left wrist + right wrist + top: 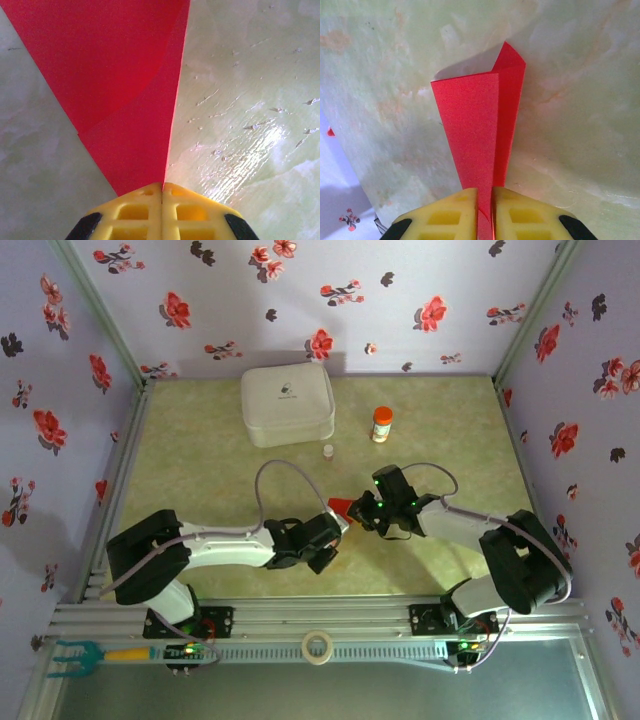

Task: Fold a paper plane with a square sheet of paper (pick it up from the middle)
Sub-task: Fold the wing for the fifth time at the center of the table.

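Well, the pale green table is mostly bare, with the white case standing at the back. Nearer the front the left gripper and right gripper meet almost nose to nose, with the red paper between them. The left fingers are pressed tight on one pointed end. The right fingers pinch the other, narrow end. The sheet is a layered, tapering wedge rather than a flat square, so I'd judge the main folds done, with the wings and a last sharpening left. An orange-capped bottle stands well apart.
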You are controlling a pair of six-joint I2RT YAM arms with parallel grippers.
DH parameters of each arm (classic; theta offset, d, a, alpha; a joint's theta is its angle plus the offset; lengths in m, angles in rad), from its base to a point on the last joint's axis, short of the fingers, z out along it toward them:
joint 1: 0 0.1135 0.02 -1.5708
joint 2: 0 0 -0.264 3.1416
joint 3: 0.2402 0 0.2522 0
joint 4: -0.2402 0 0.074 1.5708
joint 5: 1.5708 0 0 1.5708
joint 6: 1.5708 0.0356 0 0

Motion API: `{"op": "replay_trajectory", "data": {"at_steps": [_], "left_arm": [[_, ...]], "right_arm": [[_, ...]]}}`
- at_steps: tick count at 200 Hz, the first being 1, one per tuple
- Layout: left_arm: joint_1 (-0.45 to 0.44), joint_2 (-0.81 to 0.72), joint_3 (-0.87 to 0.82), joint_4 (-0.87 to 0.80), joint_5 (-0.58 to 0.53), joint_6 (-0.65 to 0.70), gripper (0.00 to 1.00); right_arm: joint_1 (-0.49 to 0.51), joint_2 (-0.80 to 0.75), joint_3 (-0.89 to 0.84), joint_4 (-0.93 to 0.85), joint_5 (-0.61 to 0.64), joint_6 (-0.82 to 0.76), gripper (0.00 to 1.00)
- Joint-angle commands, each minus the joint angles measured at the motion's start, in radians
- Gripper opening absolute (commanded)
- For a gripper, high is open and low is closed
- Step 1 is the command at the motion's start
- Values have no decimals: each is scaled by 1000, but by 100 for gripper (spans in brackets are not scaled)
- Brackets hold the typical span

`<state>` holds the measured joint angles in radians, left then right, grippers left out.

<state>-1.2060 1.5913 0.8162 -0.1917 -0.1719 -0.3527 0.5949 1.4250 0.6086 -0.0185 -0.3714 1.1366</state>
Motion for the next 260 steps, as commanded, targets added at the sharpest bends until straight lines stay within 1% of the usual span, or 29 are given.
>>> {"op": "replay_trajectory", "data": {"at_steps": [1,25,41,59,83,99,136,172,194,229,260], "left_arm": [[-13,15,27,-34,-56,30,8],[-18,15,35,-52,-74,32,14],[-26,20,45,-67,-82,33,23],[-44,25,51,-72,-116,32,30],[-57,35,56,-82,-167,15,32],[-62,43,62,-93,-193,12,35],[-69,56,70,-104,-221,-5,34],[-74,54,72,-101,-227,-2,27],[-78,40,71,-97,-231,0,27],[-82,11,56,-74,-236,-5,30],[-84,16,55,-76,-241,-8,25]], "right_arm": [[6,13,19,12,-15,4,14],[5,4,13,35,-23,18,8],[2,-7,-5,73,-28,45,5],[0,-17,-22,109,-28,69,2],[-4,-25,-30,112,-29,75,0],[-6,-26,-32,111,-29,75,0],[-6,-27,-33,111,-27,74,0],[-6,-30,-38,107,-25,74,0],[-6,-31,-40,106,-24,75,0],[-6,-29,-42,106,-23,77,0],[-7,-30,-41,107,-22,77,0]]}}
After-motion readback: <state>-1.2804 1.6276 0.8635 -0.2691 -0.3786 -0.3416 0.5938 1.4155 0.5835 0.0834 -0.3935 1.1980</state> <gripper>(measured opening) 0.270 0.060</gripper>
